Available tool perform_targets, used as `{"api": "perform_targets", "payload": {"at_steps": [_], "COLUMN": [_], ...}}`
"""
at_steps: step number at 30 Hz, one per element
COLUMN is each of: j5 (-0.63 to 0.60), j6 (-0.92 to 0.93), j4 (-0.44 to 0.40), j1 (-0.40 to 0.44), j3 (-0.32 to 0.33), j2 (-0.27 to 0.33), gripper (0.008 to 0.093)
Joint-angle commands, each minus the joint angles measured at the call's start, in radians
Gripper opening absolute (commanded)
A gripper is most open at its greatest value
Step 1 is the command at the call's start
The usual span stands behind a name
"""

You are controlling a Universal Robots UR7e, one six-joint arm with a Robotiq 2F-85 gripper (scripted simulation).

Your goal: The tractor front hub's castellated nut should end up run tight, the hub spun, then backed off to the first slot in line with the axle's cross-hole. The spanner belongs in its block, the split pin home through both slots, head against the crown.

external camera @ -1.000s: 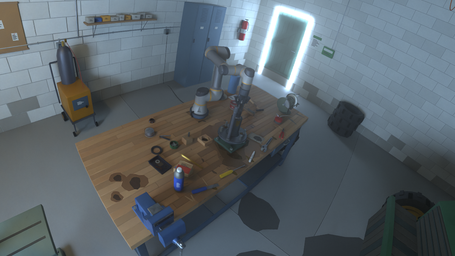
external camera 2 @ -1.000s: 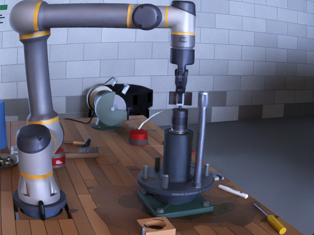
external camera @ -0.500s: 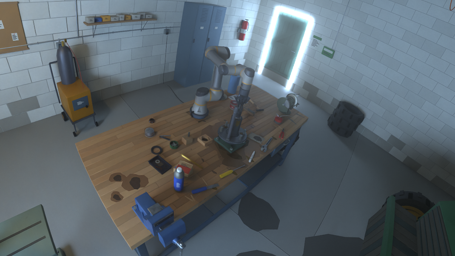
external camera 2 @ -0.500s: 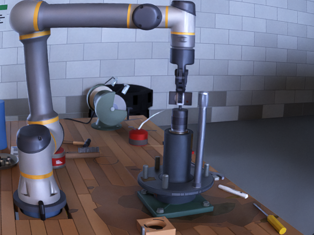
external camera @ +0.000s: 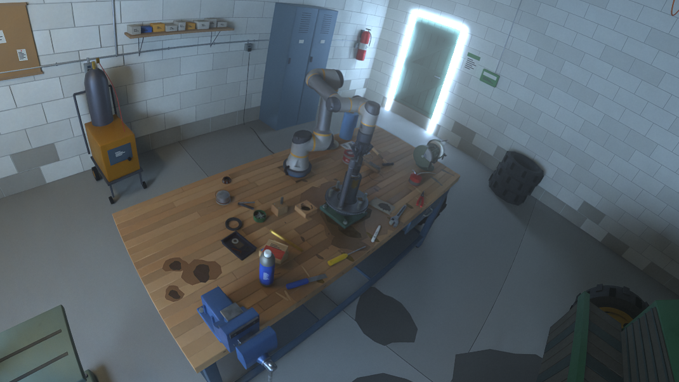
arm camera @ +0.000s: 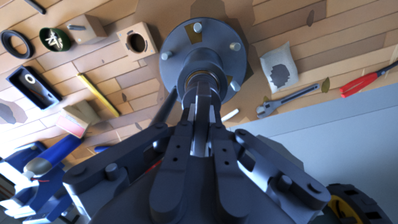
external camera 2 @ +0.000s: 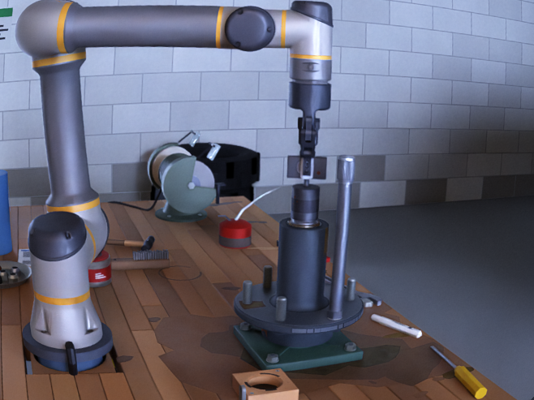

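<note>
The spanner (external camera 2: 306, 182), a dark socket with a short T-bar across its top, sits upright on the top of the tractor hub (external camera 2: 299, 284), covering the castellated nut. The spanner's T-bar is held by my gripper (external camera 2: 306, 167), which comes straight down from above and is closed on it (arm camera: 202, 117). The hub stands on a green base plate (external camera 2: 297, 349) near the bench's right edge, with studs around its flange. The wooden spanner block (external camera 2: 265, 385) with a round hole sits on the bench in front of the hub. A green dish of split pins (arm camera: 54, 39) lies further left.
A tall steel bar (external camera 2: 341, 236) stands on the hub flange right beside the spanner. The bench edge (arm camera: 293, 117) runs close beside the hub. An adjustable wrench (arm camera: 286, 100), red pliers (arm camera: 362, 82), a rag (arm camera: 278, 71), chalk and a yellow screwdriver (external camera 2: 465, 376) lie around.
</note>
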Motion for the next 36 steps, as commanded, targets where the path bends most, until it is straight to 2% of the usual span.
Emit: {"api": "perform_targets", "payload": {"at_steps": [1,36], "j5": [0.000,0.000], "j6": [-0.004,-0.155], "j4": [0.000,0.000], "j1": [0.000,0.000], "j3": [0.000,0.000], "j2": [0.000,0.000], "gripper": [0.0080,0.0080]}}
